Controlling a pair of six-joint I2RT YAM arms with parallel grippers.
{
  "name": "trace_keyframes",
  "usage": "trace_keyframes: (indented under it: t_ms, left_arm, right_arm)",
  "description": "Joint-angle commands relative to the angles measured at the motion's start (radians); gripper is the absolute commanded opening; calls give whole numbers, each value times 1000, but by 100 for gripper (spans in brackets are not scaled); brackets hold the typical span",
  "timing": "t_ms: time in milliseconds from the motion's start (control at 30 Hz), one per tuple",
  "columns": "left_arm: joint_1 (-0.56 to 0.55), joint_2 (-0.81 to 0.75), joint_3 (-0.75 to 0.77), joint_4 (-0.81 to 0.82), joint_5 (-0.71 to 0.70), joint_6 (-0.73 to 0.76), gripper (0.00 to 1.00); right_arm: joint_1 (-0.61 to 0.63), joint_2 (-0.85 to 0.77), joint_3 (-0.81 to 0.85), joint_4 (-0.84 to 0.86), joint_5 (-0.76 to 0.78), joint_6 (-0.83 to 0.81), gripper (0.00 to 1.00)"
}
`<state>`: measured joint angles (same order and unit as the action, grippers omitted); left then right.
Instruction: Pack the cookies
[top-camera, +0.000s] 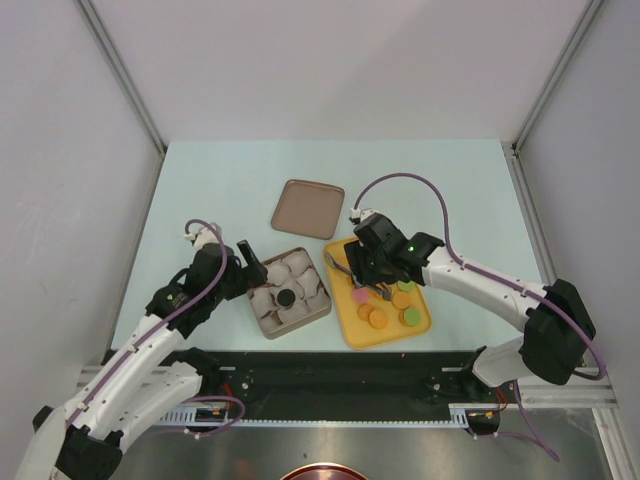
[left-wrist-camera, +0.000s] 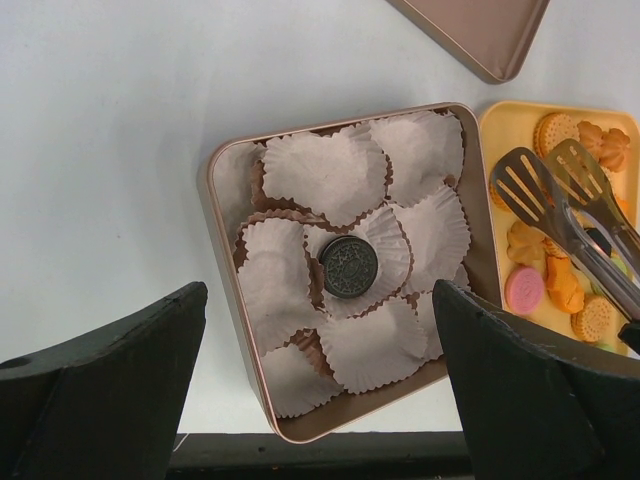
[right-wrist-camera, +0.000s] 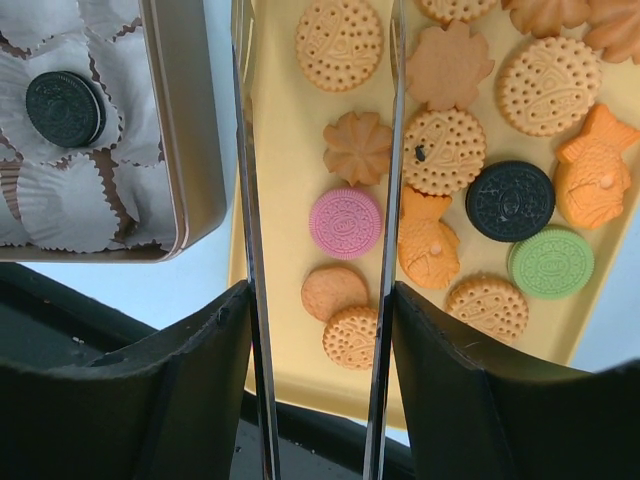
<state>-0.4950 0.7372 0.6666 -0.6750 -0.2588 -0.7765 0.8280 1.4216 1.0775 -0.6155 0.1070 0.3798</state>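
Cookies (top-camera: 378, 318) lie on a yellow tray (top-camera: 349, 335): tan round and flower-edged ones, a pink one (right-wrist-camera: 345, 222), a black one (right-wrist-camera: 510, 200) and a green one (right-wrist-camera: 550, 262). One black cookie (left-wrist-camera: 349, 266) sits in a white paper cup inside the brown tin (left-wrist-camera: 215, 200). My right gripper (right-wrist-camera: 318, 300) is part open around metal tongs (right-wrist-camera: 250, 200). The tong arms stand apart above the tray, empty. My left gripper (left-wrist-camera: 318, 305) is open and empty over the tin's left edge.
The tin's brown lid (top-camera: 308, 208) lies behind the tin on the pale table. Several empty white paper cups (left-wrist-camera: 330, 175) fill the tin. The tray stands right beside the tin. A black rail runs along the table's near edge.
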Motion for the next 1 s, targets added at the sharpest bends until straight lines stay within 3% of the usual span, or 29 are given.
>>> trace_keyframes:
  t_ms: [0,333,667,967]
  left_arm:
    - [6,2,-4,17,-11,19,100]
    - [6,2,-13,23,-3,17,100]
    - [6,-1,-16,29,-3,14,100]
    - [6,-5,-1,20,-16,17,100]
  right_arm:
    - [5,17,38,16,-4,-16,60]
    - [5,33,7,-3,-13,-9,56]
    - [13,-4,9,-36,2,1,42]
    - [29,-67,145,-111,72,-7,40]
